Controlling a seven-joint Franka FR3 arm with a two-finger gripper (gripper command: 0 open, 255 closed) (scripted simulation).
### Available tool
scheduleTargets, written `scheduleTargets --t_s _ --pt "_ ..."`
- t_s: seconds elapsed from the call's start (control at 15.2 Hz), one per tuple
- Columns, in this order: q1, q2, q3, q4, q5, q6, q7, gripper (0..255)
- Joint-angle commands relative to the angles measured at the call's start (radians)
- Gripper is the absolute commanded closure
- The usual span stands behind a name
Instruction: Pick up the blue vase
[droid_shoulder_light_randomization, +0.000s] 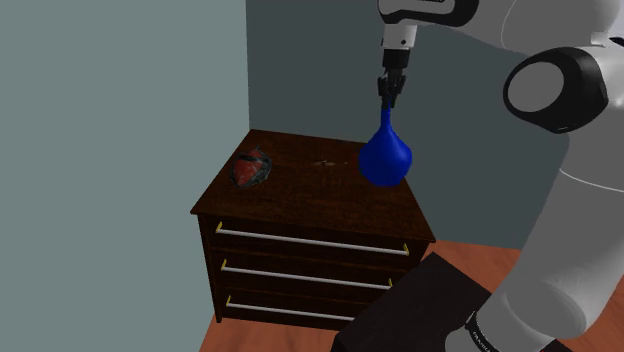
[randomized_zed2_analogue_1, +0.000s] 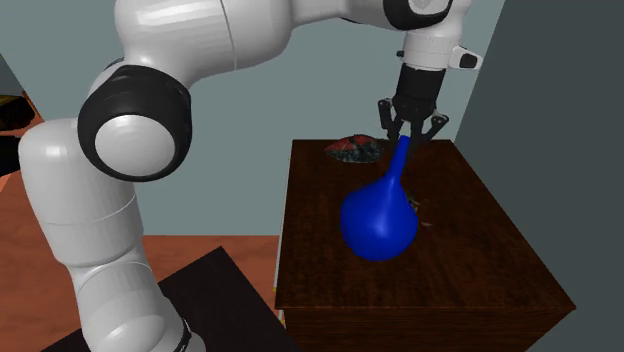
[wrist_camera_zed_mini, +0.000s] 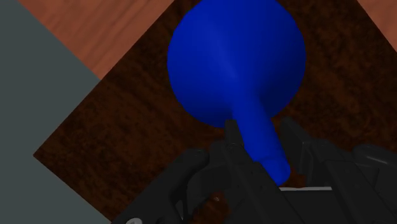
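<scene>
The tool is clamped narrow on the slim neck of the blue vase. The vase's round body hangs tilted just below the tool, seemingly clear of the dark dresser beneath. The lift appears under way; next calls for a steady, straight rise so the neck cannot slip.

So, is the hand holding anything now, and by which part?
Yes. The hand is shut on the blue vase, clasping the top of its narrow neck; the round body hangs below.
</scene>
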Motion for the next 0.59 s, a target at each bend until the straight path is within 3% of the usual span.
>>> scheduleTargets --t_s 0.0,0.4,0.53 --pt "-0.004 0.011 -0.002 0.043 0.003 -0.031 -0.004 255" --pt "-0.019 0.067 -0.006 0.208 0.019 -0.141 -0.016 255" --pt "-0.020 0.069 -0.006 0.212 0.020 -0.144 -0.016 255"
